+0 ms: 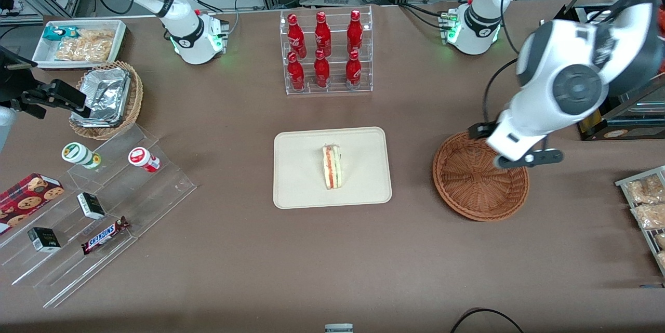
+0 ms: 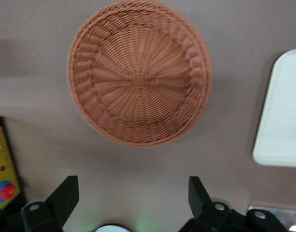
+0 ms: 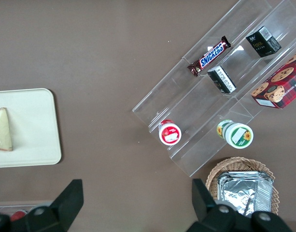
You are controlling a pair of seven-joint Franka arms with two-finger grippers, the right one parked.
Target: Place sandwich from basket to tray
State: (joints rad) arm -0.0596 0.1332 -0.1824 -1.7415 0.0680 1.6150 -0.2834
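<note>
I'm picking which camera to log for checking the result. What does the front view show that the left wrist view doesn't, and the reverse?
The front view shows the sandwich lying on the tray, plus the bottle rack and the snack shelf. Of the two, only the left wrist view shows the open fingers of the gripper clearly, with nothing between them. Both show the empty basket, the tray and the gripper.
</note>
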